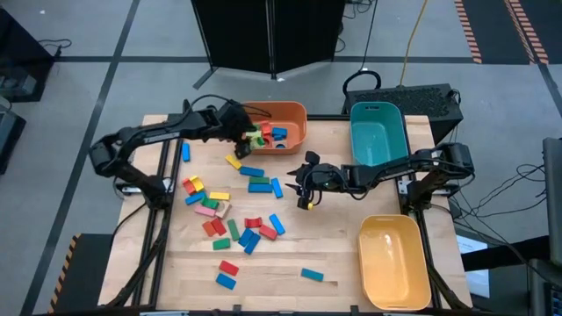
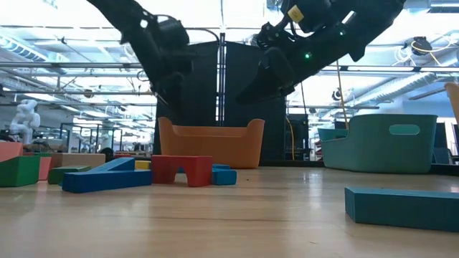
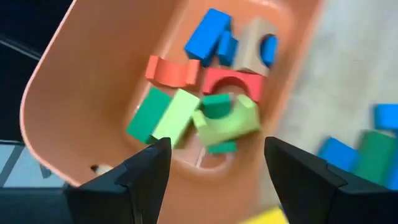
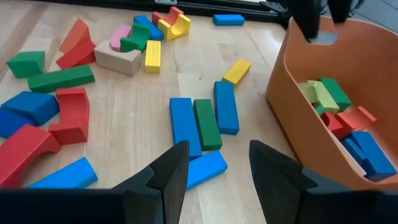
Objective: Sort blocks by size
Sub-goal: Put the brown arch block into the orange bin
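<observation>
The right gripper [image 1: 305, 188] hangs with its jaws apart and empty above the mid-table, loose blocks [image 1: 230, 216] scattered below and beside it. Beyond it the left gripper [image 1: 247, 133], also spread and holding nothing, hovers over the orange bin [image 1: 294, 112], where several blocks already lie heaped. If either arm swings low, I'd expect it to scatter blocks or nudge the bin.

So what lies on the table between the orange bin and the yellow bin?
In the high view, the right gripper hangs between the orange bin and yellow bin; blue and green blocks also lie there, just in front of the orange bin.
</observation>
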